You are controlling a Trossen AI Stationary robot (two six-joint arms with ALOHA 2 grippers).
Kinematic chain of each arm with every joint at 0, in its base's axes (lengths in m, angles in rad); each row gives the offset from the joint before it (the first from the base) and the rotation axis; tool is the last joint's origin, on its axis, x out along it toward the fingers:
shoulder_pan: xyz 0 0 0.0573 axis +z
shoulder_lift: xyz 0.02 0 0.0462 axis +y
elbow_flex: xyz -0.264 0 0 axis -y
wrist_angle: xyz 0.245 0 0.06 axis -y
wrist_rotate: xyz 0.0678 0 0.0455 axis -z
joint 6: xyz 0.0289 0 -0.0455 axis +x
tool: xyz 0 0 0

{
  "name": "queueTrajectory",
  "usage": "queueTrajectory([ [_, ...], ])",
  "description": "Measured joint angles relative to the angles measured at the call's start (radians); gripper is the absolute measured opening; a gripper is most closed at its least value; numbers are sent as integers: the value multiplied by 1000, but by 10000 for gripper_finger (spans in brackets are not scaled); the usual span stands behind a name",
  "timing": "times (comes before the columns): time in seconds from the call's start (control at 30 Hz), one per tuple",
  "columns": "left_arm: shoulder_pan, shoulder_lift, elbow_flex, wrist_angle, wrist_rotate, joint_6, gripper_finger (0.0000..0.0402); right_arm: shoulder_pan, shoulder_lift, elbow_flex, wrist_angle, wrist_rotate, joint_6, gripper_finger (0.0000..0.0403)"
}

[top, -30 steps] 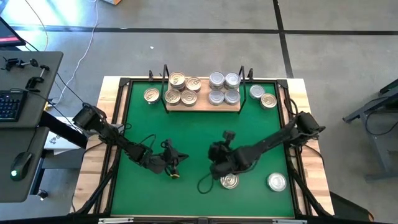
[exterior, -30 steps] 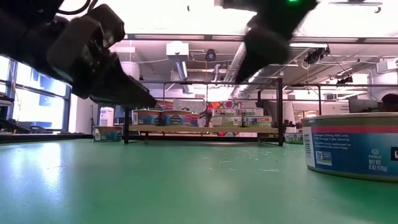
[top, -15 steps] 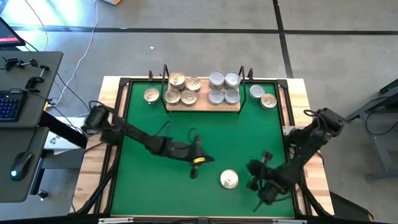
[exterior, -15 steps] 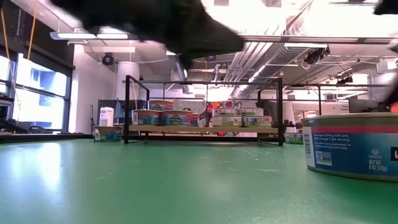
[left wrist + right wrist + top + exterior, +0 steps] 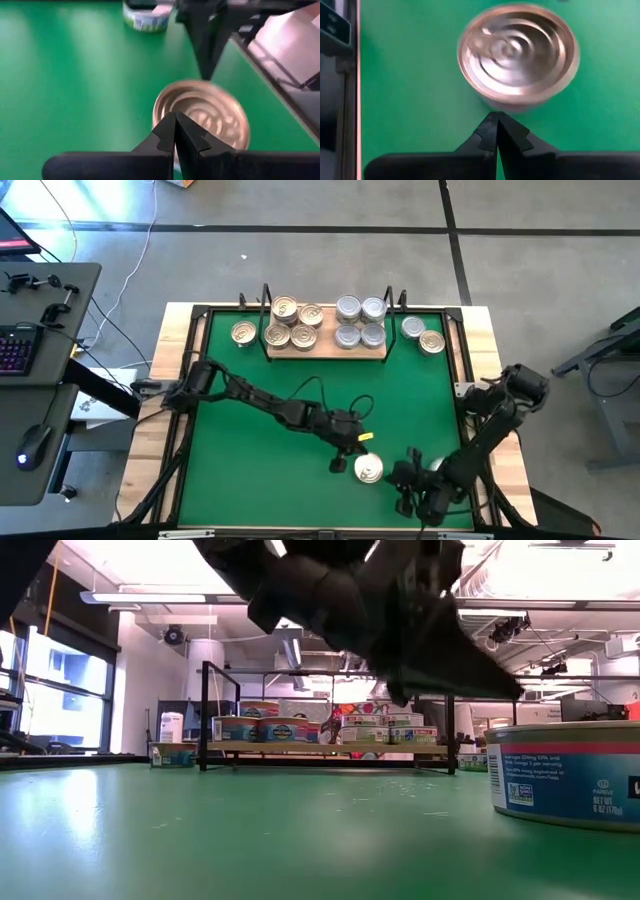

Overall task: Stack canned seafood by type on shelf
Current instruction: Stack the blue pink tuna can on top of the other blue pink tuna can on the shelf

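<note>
Beside the gold tin [image 5: 369,470], the left gripper [image 5: 340,461] hangs fully closed, holding nothing. It is not starting a pickup; its fingers stay shut.

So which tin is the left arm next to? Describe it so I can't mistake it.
On the green mat, look at the near edge, far from the shelf. Two tins lie there; it is the gold-lidded tin just beside the shut left end effector. Its neighbour, the other tin, is half hidden under the right arm.
</note>
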Motion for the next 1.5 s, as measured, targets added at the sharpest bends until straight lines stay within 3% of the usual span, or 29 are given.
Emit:
queueTrajectory([
  [0.2,16,-10,-5,-101,-13,16,0,-88,99,0,126,-23,-140,0],
  [0.53,31,-105,-10,-391,-187,52,0,-291,205,0,424,81,-396,0],
  [0.7,40,-117,-46,-431,-204,19,0,-361,216,1,485,57,-469,0],
  [0.9,55,-141,-114,-379,-214,-47,0,-359,215,2,486,46,-484,0],
  [1.13,27,-241,-127,-482,-321,-82,0,-335,215,2,491,46,-484,0],
  [1.3,46,-261,-130,-506,-337,-83,0,-334,215,2,491,47,-485,0],
  [1.5,77,-263,-233,-425,-337,-136,0,-334,215,2,490,48,-492,0],
])
